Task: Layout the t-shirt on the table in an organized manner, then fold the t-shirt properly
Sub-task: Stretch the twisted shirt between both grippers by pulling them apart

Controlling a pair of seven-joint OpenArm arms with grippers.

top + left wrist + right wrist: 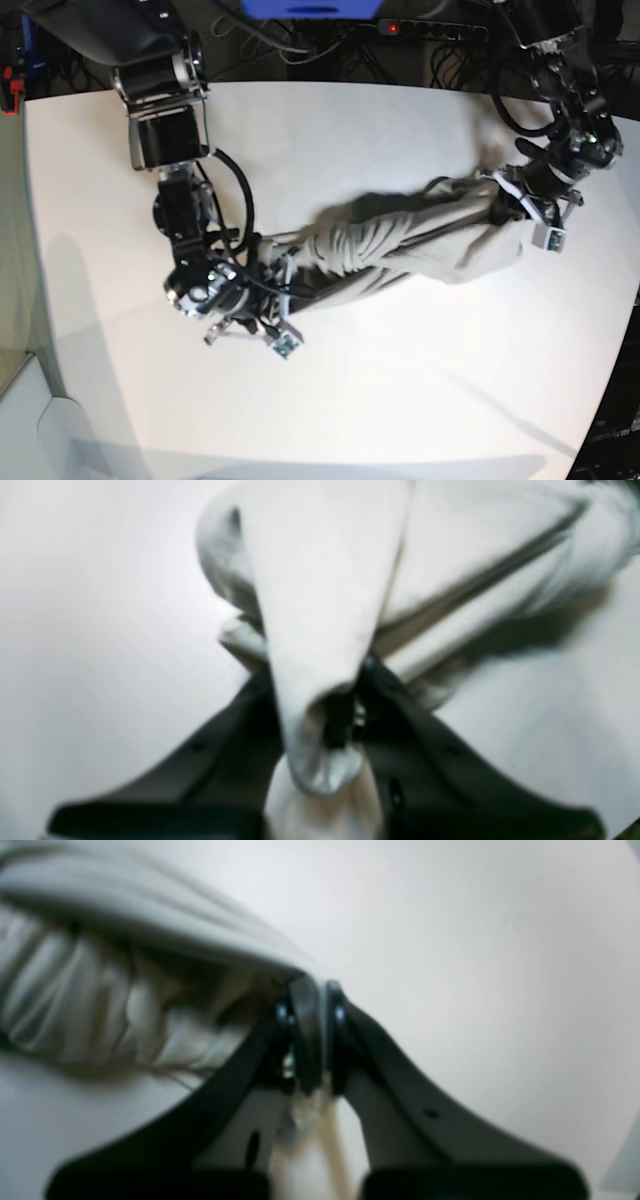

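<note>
The light grey-beige t-shirt (405, 245) is stretched and bunched into a long wrinkled band between both arms, over the white table (380, 400). My left gripper (330, 700) is shut on a fold of the shirt (320, 605); in the base view it is at the right end (512, 200). My right gripper (310, 1010) is shut on the shirt's edge (125, 990); in the base view it is at the left end (275, 275). Both wrist views are blurred.
The table edge curves along the right and bottom (610, 380). Dark cables and a power strip (430, 28) lie beyond the far edge. The arm bases stand at the back left (160, 90) and back right (550, 40).
</note>
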